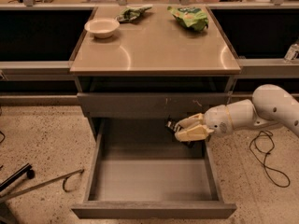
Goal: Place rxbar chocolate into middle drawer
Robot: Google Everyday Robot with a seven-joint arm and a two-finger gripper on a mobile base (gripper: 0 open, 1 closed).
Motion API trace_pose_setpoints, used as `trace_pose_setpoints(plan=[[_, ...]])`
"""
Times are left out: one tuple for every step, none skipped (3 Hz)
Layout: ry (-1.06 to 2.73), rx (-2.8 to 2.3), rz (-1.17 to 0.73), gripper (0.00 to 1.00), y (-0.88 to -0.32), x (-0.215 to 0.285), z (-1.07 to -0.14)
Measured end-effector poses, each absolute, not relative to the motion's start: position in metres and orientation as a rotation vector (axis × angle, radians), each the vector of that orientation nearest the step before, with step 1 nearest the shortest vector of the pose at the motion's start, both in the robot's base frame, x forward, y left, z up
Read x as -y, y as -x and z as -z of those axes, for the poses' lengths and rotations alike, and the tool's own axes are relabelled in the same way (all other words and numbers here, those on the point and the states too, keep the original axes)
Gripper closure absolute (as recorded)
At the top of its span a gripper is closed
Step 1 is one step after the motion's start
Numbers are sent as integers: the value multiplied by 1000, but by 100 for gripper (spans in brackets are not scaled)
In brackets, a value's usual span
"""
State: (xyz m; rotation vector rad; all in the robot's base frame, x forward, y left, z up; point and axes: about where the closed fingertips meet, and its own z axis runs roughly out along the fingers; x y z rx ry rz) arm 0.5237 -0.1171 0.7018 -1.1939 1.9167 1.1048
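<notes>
My gripper (186, 130) reaches in from the right and hangs over the right rear part of the open middle drawer (154, 210), just below the scratched drawer front (154, 104). Its pale fingers (192, 133) are shut on the rxbar chocolate (171, 125), a small black bar whose end sticks out to the left of the fingers. The bar is held above the drawer's smooth grey floor and does not touch it. Most of the bar is hidden by the fingers.
On the tan cabinet top (154, 50) stand a white bowl (102, 27) at the back left and two green snack bags (189, 17) (133, 13) at the back. A black cable (266, 157) lies on the speckled floor at right; a dark stand leg (18, 176) at left.
</notes>
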Motion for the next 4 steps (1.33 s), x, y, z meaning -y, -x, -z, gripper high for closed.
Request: trace_pose_setpoints(plan=[[1196,-1913,-1105,100,-523,115,-701],[1183,-1908,-1139,100,-521,89,-669],[1156,-1906,-1167,100,-510,46,-608],[1059,-1952,-1142,100,-512,24,-546]])
